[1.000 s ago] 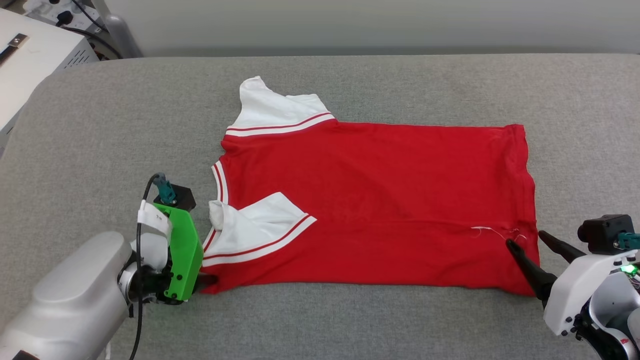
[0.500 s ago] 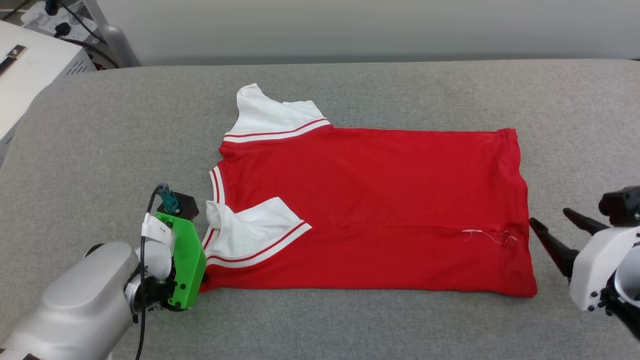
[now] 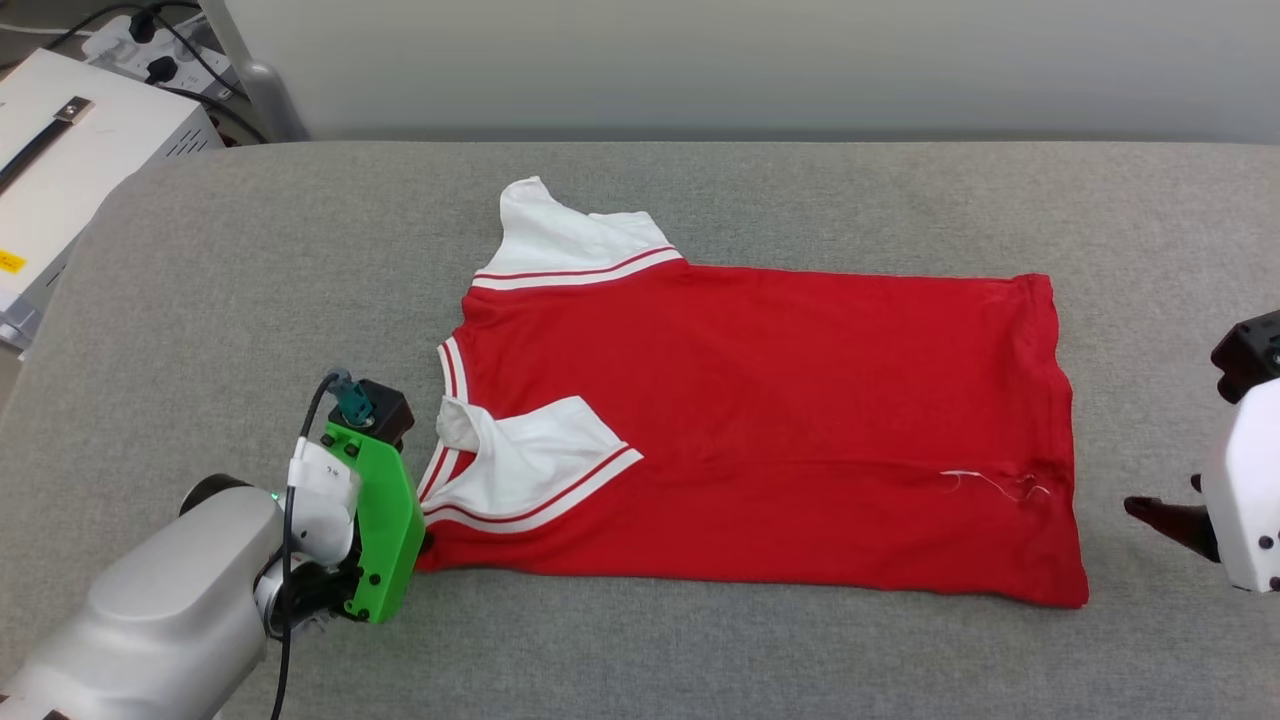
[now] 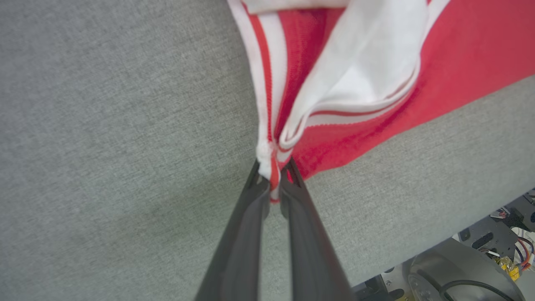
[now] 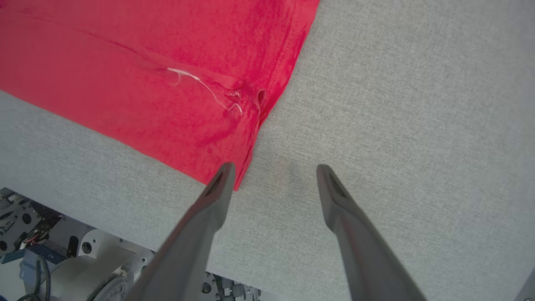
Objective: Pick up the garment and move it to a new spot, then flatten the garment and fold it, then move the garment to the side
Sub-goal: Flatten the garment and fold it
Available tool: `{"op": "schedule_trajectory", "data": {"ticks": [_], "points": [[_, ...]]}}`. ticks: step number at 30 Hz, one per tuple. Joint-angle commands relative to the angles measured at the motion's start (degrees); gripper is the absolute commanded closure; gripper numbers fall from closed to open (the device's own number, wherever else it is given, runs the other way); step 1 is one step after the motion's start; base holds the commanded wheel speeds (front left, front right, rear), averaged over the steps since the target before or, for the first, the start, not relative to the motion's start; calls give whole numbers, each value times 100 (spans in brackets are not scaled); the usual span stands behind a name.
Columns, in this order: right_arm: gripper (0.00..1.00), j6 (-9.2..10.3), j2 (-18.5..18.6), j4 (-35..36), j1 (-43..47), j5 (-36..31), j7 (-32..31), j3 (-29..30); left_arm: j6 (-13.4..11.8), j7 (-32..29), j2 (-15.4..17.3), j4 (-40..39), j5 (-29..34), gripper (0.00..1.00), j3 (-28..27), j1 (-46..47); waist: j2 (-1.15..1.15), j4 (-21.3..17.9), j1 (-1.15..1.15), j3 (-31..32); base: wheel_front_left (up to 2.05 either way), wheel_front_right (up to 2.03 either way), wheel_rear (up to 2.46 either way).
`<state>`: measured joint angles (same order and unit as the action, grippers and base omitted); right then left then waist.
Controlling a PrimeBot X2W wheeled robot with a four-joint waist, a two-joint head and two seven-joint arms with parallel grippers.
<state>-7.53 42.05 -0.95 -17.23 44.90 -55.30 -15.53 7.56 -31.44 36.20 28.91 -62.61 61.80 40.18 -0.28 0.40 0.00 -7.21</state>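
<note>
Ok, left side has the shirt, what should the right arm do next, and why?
Probably nudge the right gripper onto the shirt's near hem corner and close. It stands open just beside that corner, holding nothing, while the left gripper pinches the collar end.

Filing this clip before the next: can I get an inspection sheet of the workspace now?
Surface: grey fabric tabletop, smooth.
Job's things: red T-shirt spread flat, near sleeve folded over the body; loose white thread by the hem.
Clutter: nothing seen.
Grippers: left gripper shut on the T-shirt's striped trim; right gripper open, beside the hem corner.
Cables: black cable on the left wrist; plugs in a power strip.
Surroundings: white equipment case, pale wall.
</note>
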Motion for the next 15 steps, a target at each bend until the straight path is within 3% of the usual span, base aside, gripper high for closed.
{"op": "schedule_trajectory", "data": {"ticks": [1, 7, 15], "points": [[0, 4, -31, -88, -69, 48, -171, -19, -8, 56, 13, -20, -11, 100, 32, 130, 28, 64, 0, -61, 0, 0, 0], [0, 4, -407, -520, -8, 93, -374, 54, -8, 141, -47, -35, -10, 100, 153, 304, 28, 187, 0, -199, 0, 0, 0], [0, 4, -1014, -1344, 196, -195, 178, -248, -8, 281, -46, 19, -45, 100, 356, 478, 28, 266, 0, -406, 0, 0, 0]]}}
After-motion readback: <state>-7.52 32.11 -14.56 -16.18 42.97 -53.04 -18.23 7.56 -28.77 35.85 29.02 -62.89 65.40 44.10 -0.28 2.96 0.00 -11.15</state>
